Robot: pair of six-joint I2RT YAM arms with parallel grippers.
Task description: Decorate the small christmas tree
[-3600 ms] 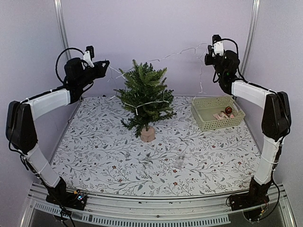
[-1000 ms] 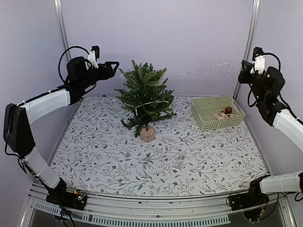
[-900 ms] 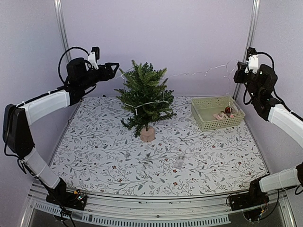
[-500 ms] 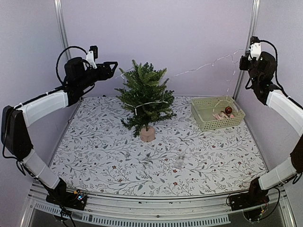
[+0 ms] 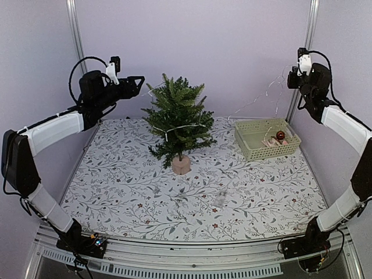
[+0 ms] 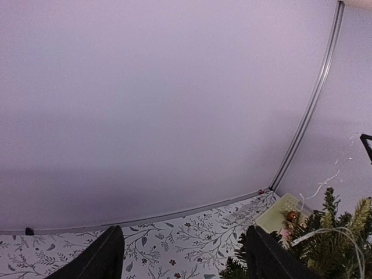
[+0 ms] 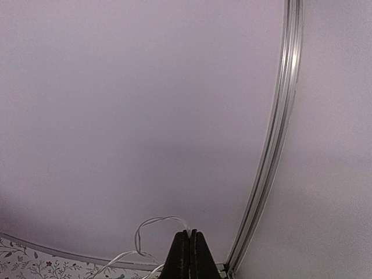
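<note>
The small christmas tree stands upright on its tan base at the back middle of the table, with a thin white light string looped over its branches. The string runs up and right into my right gripper, raised high by the back right post. The right wrist view shows that gripper shut on the string. My left gripper hovers open just left of the treetop, holding nothing. In the left wrist view its fingers are wide apart, with the tree at lower right.
A pale green basket at back right holds a red bauble and other small ornaments. It also shows in the left wrist view, basket. A small clear object lies on the floral cloth in front of the tree. Metal posts stand at both back corners.
My right gripper shifted right toward the back right post, still shut on the string, which now sags lower between it and the tree. The left arm barely moved.
</note>
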